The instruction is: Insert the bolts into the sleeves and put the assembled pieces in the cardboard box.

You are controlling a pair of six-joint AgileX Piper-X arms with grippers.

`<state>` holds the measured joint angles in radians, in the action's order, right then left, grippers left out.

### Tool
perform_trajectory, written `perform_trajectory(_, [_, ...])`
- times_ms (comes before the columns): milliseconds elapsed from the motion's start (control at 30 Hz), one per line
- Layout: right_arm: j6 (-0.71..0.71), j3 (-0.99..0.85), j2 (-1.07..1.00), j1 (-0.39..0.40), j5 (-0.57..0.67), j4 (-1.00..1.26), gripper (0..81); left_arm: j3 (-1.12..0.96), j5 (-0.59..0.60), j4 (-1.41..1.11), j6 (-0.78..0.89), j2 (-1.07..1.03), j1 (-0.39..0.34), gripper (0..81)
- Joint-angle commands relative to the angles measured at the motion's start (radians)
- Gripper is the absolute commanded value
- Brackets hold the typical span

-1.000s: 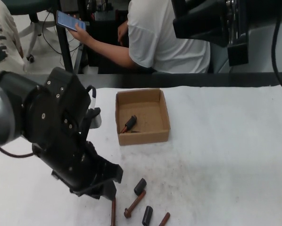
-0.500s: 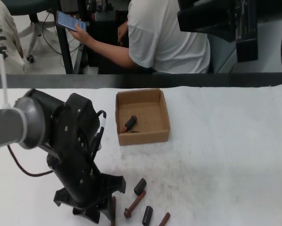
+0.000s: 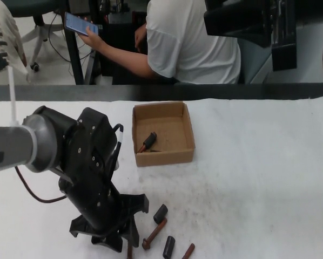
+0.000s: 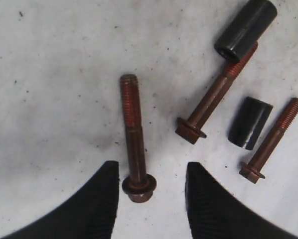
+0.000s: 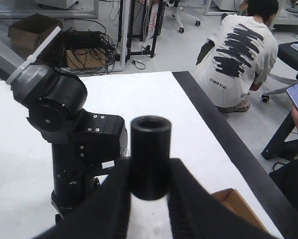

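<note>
Evidently for mating, the left gripper [image 4: 151, 174] holds its fingers [image 4: 89, 209] apart astride the head of a bolt [image 4: 134, 134] on the table [image 4: 49, 74], while the right gripper [image 5: 150, 172] clamps a sleeve [image 5: 150, 149], bore exposed.

White smudged desk [image 3: 258, 178], black strip [image 3: 215, 90] along its far edge, wheeled chair [image 3: 37, 40], tangled cables [image 5: 89, 45] on the floor [image 5: 189, 45].

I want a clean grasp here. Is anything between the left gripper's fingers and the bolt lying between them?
Nothing visible does. The left gripper is open, with the bolt head lying on bare bench between its fingers. The neighbouring bolt lies outside one finger, apart from it.
</note>
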<state>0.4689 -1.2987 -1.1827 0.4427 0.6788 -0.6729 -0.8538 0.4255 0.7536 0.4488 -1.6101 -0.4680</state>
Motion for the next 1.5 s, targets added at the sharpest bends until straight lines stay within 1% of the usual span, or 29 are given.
perform_trajectory(0, [-0.005,-0.008,0.011,-0.004,0.008,0.003,0.8,-0.006,0.003,0.025,0.008,0.000,-0.003,40.1])
perform_trajectory(367, [-0.005,-0.008,0.011,-0.004,0.008,0.003,0.8,-0.006,-0.072,0.021,0.002,-0.017,-0.005,40.1])
perform_trajectory(533, [-0.005,-0.008,0.017,-0.004,0.008,0.003,0.8,-0.006,-0.089,0.023,0.000,-0.058,-0.043,40.1])
perform_trajectory(767, [-0.005,-0.008,0.037,-0.004,0.008,0.003,0.8,-0.006,-0.188,0.015,0.000,-0.066,-0.112,39.9])
perform_trajectory(833, [-0.005,-0.008,0.041,-0.004,0.008,0.003,0.8,-0.006,-0.188,0.018,-0.003,-0.071,-0.117,36.8])
perform_trajectory(900, [-0.005,-0.008,0.043,-0.004,0.008,0.005,0.8,-0.006,-0.188,0.032,-0.018,-0.080,-0.119,31.0])
perform_trajectory(967, [-0.005,-0.008,0.045,-0.004,0.008,0.005,0.8,-0.006,-0.188,0.053,-0.026,-0.091,-0.118,27.2])
perform_trajectory(1167, [-0.005,-0.008,0.054,-0.004,0.016,0.005,0.8,-0.013,-0.188,0.085,-0.069,-0.106,-0.118,27.0])
perform_trajectory(1333, [-0.005,-0.008,0.061,-0.004,0.016,0.005,0.8,-0.040,-0.271,0.104,-0.128,-0.106,-0.118,26.7])
perform_trajectory(1367, [-0.005,-0.008,0.062,-0.004,0.016,0.005,0.8,-0.044,-0.281,0.110,-0.153,-0.106,-0.118,24.5])
perform_trajectory(1400, [-0.005,-0.008,0.062,-0.004,0.016,0.005,0.8,-0.046,-0.291,0.116,-0.185,-0.106,-0.118,19.8])
perform_trajectory(1433, [-0.005,-0.008,0.062,-0.004,0.016,0.005,0.8,-0.046,-0.294,0.119,-0.222,-0.106,-0.118,14.4])
perform_trajectory(1467, [-0.005,-0.008,0.062,-0.004,0.016,0.005,0.8,-0.046,-0.293,0.124,-0.264,-0.106,-0.118,5.6])
